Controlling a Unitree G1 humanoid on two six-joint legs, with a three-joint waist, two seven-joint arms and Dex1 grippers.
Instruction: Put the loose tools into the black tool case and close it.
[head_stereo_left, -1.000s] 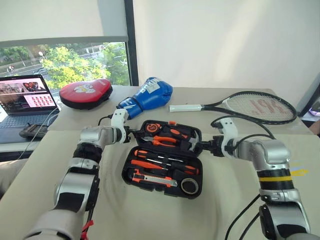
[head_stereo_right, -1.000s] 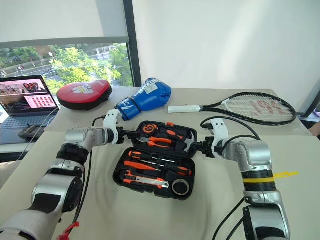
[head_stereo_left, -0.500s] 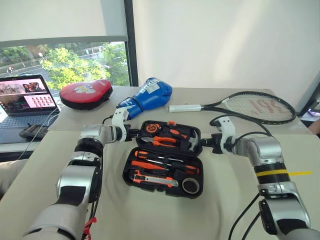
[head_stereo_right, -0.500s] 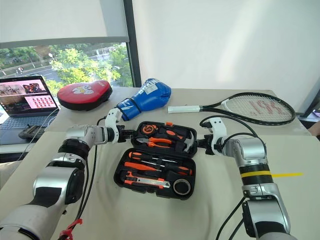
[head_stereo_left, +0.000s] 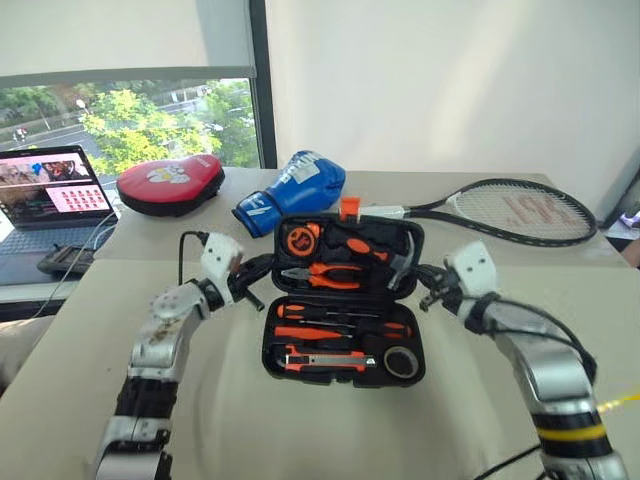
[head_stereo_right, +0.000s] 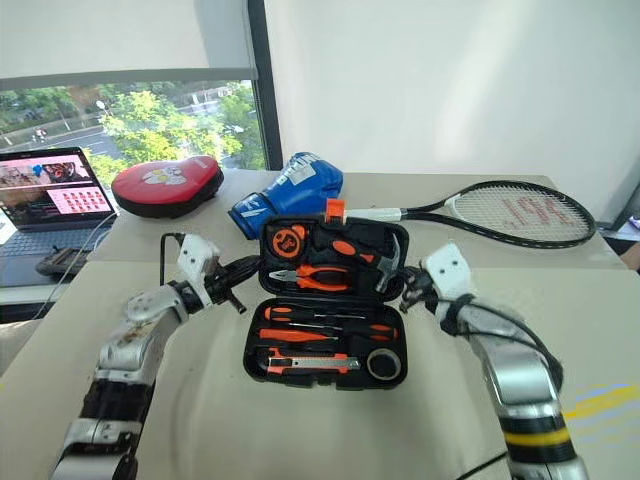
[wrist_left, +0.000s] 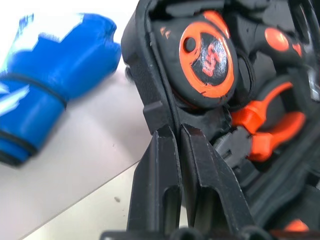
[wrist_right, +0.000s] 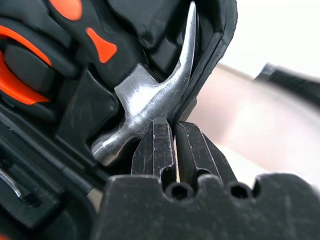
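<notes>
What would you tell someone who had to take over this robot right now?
Left gripper: shut on the lid's left edge. Right gripper: shut on the lid's right edge.
Black tool case: on the table, lid raised partway, orange latch at the top.
Done: the tools lie in their recesses.
Left: swing the lid down and latch it.

Laptop (head_stereo_left: 45, 195) cut off by the left frame edge; screen content too small to read. Tennis racket (head_stereo_left: 515, 212) handle partly hidden behind the raised lid of the black tool case (head_stereo_left: 345, 300). In the left wrist view, the blue boxing glove (wrist_left: 47, 107) is blurred and cropped; in the right wrist view, the hammer (wrist_right: 150, 107) handle is partly visible.
</notes>
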